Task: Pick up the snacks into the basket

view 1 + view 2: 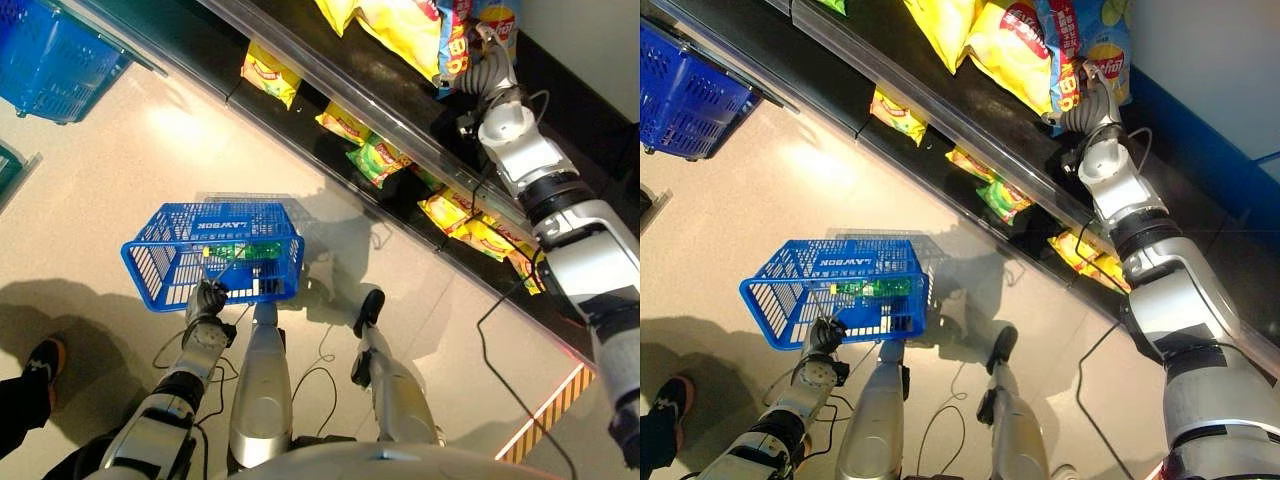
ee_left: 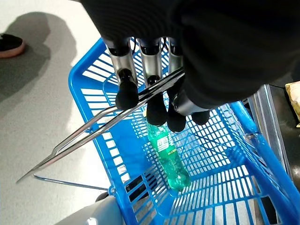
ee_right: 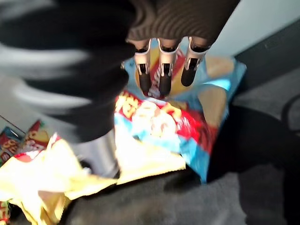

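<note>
Blue-red chip bag [image 3: 187, 126] lying on upper shelf [image 1: 970, 125], just past right hand [image 3: 161, 70] fingertips, touching or nearly; fingers straight, apart, gripping nothing. Yellow bags [image 1: 940, 25] crowding beside it. Left hand [image 2: 150, 93] curling round wire handle [image 2: 93, 126], carrying blue basket [image 1: 150, 270] low, well apart; green bottle [image 2: 168, 154] lying inside.

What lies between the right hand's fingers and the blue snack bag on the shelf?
Nothing: in the right wrist view the right hand hovers over the blue snack bag, fingers straight, with no other pack in between.
</note>
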Available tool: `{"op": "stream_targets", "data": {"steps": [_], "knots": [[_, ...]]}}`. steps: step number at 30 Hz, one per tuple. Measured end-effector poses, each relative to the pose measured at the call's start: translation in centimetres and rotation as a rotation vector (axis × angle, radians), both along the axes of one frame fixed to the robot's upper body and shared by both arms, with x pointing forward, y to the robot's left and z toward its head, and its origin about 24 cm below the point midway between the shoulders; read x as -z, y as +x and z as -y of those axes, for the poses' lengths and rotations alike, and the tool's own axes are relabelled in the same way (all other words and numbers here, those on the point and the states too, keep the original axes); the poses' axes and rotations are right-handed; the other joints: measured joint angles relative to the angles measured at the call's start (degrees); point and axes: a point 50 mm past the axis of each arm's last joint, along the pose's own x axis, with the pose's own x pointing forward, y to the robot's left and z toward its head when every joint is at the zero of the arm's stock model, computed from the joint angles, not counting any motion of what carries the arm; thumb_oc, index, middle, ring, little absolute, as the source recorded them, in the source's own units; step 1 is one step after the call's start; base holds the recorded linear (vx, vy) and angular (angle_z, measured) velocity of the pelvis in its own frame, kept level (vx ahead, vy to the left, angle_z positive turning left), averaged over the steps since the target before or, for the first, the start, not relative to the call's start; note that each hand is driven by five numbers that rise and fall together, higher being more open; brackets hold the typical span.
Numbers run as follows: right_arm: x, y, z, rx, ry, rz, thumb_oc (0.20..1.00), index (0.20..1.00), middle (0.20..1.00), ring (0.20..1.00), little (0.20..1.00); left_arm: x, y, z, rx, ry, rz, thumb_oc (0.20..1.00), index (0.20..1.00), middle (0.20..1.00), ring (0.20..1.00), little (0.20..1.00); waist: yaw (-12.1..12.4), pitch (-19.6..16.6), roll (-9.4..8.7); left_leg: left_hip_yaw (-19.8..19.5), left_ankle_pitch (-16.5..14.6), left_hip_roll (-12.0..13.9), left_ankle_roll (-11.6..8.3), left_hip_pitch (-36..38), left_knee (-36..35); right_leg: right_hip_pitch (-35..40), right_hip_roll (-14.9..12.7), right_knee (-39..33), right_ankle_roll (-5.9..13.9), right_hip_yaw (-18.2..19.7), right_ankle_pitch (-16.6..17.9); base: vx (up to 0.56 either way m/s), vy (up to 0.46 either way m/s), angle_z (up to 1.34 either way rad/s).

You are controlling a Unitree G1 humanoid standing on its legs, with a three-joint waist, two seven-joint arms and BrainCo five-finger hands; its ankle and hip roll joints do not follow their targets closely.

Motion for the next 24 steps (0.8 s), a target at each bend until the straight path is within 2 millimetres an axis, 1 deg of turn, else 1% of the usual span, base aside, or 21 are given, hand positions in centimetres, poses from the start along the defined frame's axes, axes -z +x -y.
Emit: {"op": "stream_targets", "data": {"steps": [6,14,19,20,23,24], "knots": [[0.3,0.2,-0.9,-0.027,0.007,-0.008,0.200,0.200,0.200,0.200,0.200,0.1,0.0,0.1,0.000,-0.002,-0.005,0.200,0.200,0.200,0.200,0.200,0.1,0.0,-0.05,-0.1,0.0,0.0,0.03,0.1,0.2,0.2,0.0,0.0,-0.03,0.0,0.0,-0.02,0.004,0.01],[1.7,0.6,-4.3,-0.113,0.041,-0.048,0.200,0.200,0.200,0.200,0.200,0.2,0.0,0.2,-0.003,-0.008,-0.011,0.200,0.200,0.200,0.200,0.200,0.1,0.0,-0.05,-0.3,0.0,0.0,-0.02,0.1,0.8,0.5,0.1,0.0,-0.10,0.0,0.2,-0.03,-0.001,0.01],[2.5,0.3,-4.6,-0.143,0.061,-0.042,0.200,0.200,0.200,0.200,0.200,0.3,0.0,0.3,-0.004,-0.010,-0.014,0.200,0.200,0.200,0.200,0.200,0.2,0.0,-0.05,-0.4,0.0,0.0,0.00,0.1,0.8,0.7,0.0,0.0,-0.10,0.0,0.2,-0.01,0.001,0.00],[3.3,0.1,-4.6,-0.155,0.071,-0.045,0.200,0.200,0.200,0.200,0.200,0.3,0.0,0.3,-0.004,-0.012,-0.014,0.200,0.200,0.200,0.200,0.200,0.1,0.0,-0.05,-0.4,0.0,0.0,0.00,0.2,0.8,0.7,0.0,0.0,-0.10,0.0,0.2,0.00,0.000,0.00],[4.6,-0.2,-4.3,-0.155,0.088,-0.067,0.200,0.200,0.200,0.200,0.200,0.3,0.0,0.4,-0.003,-0.013,-0.015,0.200,0.200,0.200,0.200,0.200,0.1,0.0,-0.05,-0.4,0.0,0.0,0.01,0.2,0.8,0.7,0.0,0.0,-0.10,0.0,0.2,0.00,0.000,0.00],[5.2,-0.4,-4.0,-0.155,0.121,-0.072,0.200,0.200,0.200,0.200,0.200,0.3,0.0,0.4,-0.003,-0.014,-0.017,0.200,0.200,0.200,0.200,0.200,0.1,0.0,-0.05,-0.4,0.0,0.0,0.01,0.3,0.8,0.8,0.1,0.0,-0.10,0.0,0.2,0.00,0.000,0.00]]}}
